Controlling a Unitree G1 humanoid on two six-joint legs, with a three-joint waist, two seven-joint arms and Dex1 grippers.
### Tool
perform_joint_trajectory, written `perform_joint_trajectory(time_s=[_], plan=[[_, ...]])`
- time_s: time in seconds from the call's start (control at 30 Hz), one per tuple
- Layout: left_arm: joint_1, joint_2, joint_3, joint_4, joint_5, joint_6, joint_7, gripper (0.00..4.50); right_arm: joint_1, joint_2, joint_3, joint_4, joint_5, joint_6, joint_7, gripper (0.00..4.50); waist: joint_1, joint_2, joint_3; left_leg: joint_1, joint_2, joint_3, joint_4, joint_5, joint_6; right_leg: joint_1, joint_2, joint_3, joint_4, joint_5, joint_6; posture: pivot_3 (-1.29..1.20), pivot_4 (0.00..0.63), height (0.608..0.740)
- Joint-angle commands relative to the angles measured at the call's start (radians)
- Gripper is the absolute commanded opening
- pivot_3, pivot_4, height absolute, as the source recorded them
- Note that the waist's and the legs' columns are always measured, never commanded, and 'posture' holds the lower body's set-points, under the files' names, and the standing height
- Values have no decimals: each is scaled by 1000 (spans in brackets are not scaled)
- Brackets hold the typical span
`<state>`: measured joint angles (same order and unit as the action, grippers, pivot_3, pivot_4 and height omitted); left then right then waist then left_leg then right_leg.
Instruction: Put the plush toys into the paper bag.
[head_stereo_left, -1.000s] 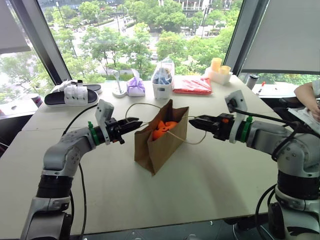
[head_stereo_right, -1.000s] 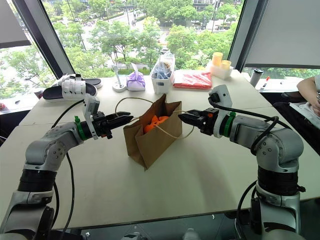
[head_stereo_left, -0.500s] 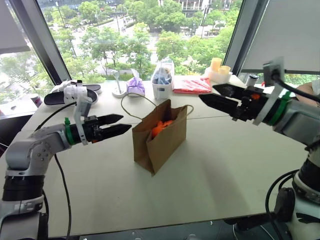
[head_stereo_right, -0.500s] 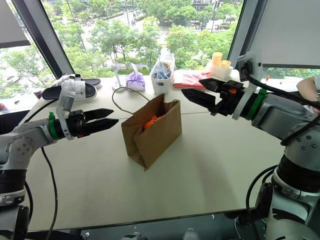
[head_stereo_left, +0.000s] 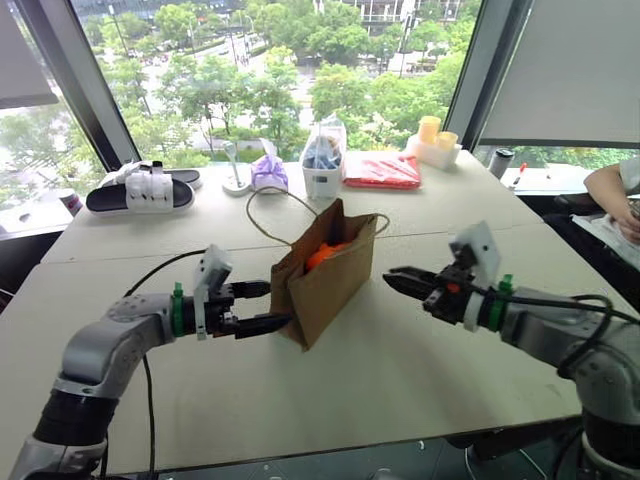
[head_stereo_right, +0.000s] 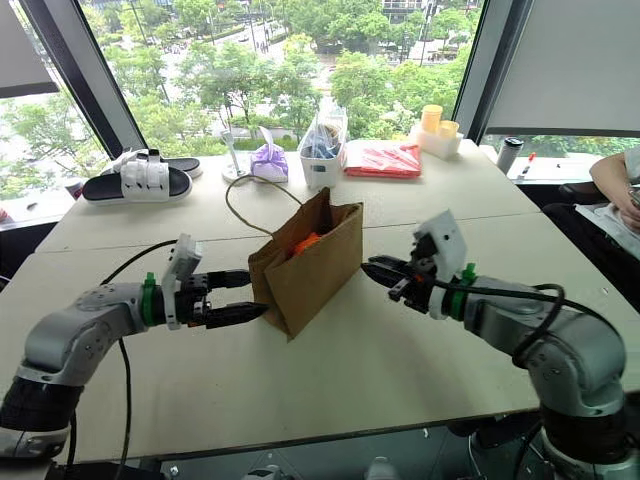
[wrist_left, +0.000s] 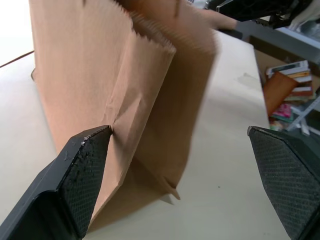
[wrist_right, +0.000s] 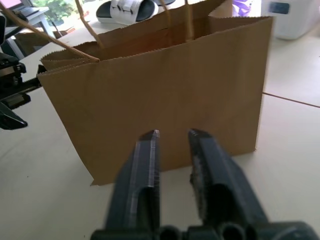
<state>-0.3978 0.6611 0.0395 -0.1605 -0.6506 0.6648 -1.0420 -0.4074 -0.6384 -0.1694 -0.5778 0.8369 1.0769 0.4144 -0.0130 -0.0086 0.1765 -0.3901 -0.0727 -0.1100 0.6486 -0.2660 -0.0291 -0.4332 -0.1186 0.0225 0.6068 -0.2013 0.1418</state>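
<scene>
**Inspector:** State your jaws.

**Robot:** My left gripper (head_stereo_left: 268, 307) stands spread wide, holding nothing. One finger (wrist_left: 82, 172) lies against the near side panel of the paper bag (head_stereo_left: 325, 280); the other is well clear of it, over bare table (head_stereo_left: 400, 370). My right gripper (head_stereo_left: 397, 279) has its fingers (wrist_right: 145, 170) drawn nearly together with a thin slit between them, empty, pointed at the bag's broad face and just short of it.

**Inspector:** Where are the task's items?

**Robot:** The bag stands upright between my two grippers, mouth open, its thin loop handles (head_stereo_left: 268, 205) arching above the rim. An orange plush toy (head_stereo_left: 325, 254) sits inside, its top visible over the edge. Whether the green one is in there, I cannot tell.

**Inspector:** And beyond that?

**Robot:** Along the window side of the table: black-and-white sandals (head_stereo_left: 140, 190), a purple tied pouch (head_stereo_left: 270, 172), a white tub holding a clear bag of blue items (head_stereo_left: 323, 160), a red packet (head_stereo_left: 384, 170) and yellow cups (head_stereo_left: 437, 133). A person's arm (head_stereo_left: 612, 190) rests at the far right edge.
</scene>
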Motion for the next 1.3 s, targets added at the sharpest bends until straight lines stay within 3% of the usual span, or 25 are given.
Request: perform_joint_trajectory(time_s=[0.03,0.23,0.77,1.07,1.1,1.3], plan=[[-12,0,-16,-33,25,-47,-13,4500,-54,60,117,45,-70,-90,21,54,0,0,0,0,0,0,0,0,0,0,0,0,0,0,0,0,150,740],[-23,-42,-44,-6,91,-109,38,4500,-145,135,276,175,-185,-182,83,54,3,0,0,0,0,-1,0,0,0,0,0,0,0,0,0,0,150,740],[26,-191,-77,-52,177,-138,224,4500,-145,168,313,203,-258,-201,141,54,0,0,0,-1,-1,-2,-1,0,0,1,0,-1,-3,0,0,0,150,740],[26,-282,-7,-81,72,-13,341,212,-117,167,290,159,-252,-172,129,0,2,0,0,-1,-1,-3,0,0,0,1,0,-1,-4,0,0,0,150,740],[22,-282,-2,-84,57,6,344,48,-115,167,287,153,-251,-168,127,0,1,0,0,-1,-1,-3,0,0,0,1,0,-1,-3,0,0,0,150,740],[-29,-243,1,-38,7,45,274,48,-81,112,178,53,-182,-86,121,0,4,0,0,-1,-1,-3,0,0,0,1,0,-1,-3,0,0,0,150,740]])
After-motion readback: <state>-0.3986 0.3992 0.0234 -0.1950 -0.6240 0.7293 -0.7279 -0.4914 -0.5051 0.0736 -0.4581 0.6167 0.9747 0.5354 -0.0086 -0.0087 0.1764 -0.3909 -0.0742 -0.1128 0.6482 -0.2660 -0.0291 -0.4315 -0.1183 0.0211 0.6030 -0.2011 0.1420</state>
